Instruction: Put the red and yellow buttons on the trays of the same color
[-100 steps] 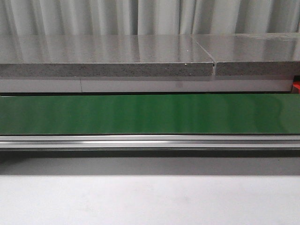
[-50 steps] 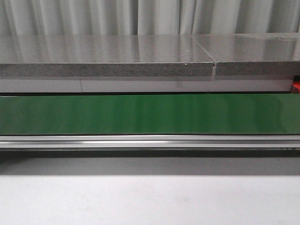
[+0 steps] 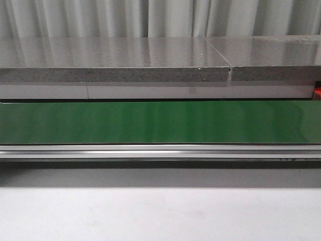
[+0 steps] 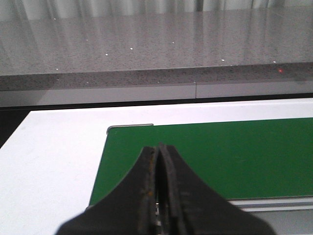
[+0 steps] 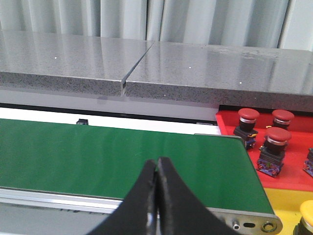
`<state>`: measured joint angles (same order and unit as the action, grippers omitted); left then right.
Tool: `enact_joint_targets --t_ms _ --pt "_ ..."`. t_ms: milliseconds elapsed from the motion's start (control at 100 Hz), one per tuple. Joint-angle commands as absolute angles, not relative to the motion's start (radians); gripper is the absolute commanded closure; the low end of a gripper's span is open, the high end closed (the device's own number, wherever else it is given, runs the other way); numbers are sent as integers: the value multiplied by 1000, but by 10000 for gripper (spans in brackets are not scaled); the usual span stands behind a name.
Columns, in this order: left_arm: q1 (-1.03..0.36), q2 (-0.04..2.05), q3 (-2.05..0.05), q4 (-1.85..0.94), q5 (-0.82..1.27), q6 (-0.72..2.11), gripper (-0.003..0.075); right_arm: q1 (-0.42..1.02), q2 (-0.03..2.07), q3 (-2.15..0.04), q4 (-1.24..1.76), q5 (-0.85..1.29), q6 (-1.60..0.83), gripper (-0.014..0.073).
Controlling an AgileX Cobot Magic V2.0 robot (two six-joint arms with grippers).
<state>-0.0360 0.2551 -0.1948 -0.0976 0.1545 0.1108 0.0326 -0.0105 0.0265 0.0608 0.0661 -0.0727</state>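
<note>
Green conveyor belt [image 3: 160, 122]: spans the front view mid-frame, bare. Left gripper [image 4: 157, 152]: fingers pressed together, holding nothing, over the belt's end. Right gripper [image 5: 156, 164]: fingers together, holding nothing. Red tray [image 5: 293, 169]: right of right wrist view, carrying at least four red buttons [image 5: 277, 134]. Yellow button [image 5: 307, 211]: lower right corner, on yellow tray [image 5: 286, 205]

Past the green conveyor belt [image 5: 122, 154], the red tray [image 5: 288, 161] runs off the frame edge. A yellow button [image 5: 307, 211] beside the belt's end shows only a sliver. In the front view, just a red corner [image 3: 317, 93] peeks at the belt's far right.
</note>
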Motion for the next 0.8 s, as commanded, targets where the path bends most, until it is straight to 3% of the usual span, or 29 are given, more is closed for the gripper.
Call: enact_joint_targets --t_ms 0,320,790 --pt "-53 226 -157 19 0 -31 739 34 -29 12 53 -16 -75 660" --pt "-59 63 45 97 -102 -117 739 34 -29 12 53 -16 -75 660" --pt "-59 -35 46 97 -50 -117 739 34 -29 12 53 -16 -75 660"
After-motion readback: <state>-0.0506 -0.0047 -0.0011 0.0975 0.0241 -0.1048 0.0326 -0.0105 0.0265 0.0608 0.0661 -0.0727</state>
